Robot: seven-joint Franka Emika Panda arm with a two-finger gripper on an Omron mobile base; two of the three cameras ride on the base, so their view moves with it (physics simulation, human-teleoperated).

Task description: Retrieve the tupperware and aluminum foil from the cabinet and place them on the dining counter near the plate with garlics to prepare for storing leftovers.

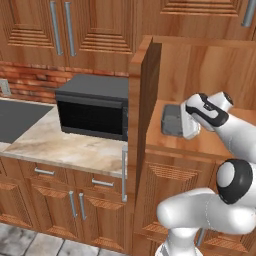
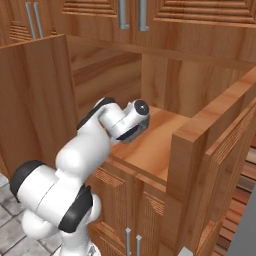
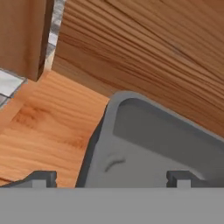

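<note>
The tupperware (image 1: 171,120), a dark grey tub with a flared rim, sits on the wood shelf (image 1: 200,142) inside the open cabinet. My gripper (image 1: 184,125) reaches in from the right and is up against the tub's right end. In the hand view the tupperware (image 3: 153,144) lies close below, and the gripper (image 3: 111,179) is open. One fingertip (image 3: 41,178) is over the bare shelf beside the tub, the other (image 3: 181,178) over its inside, so the jaws straddle one wall without closing on it. The aluminum foil, the dining counter and the plate with garlics are out of view.
The open cabinet door (image 1: 142,115) stands edge-on just left of the shelf. A black microwave (image 1: 92,107) rests on the marbled counter (image 1: 65,145) further left. The cabinet's back wall (image 3: 144,57) rises right behind the tub. A second open door (image 2: 200,165) juts out on the right.
</note>
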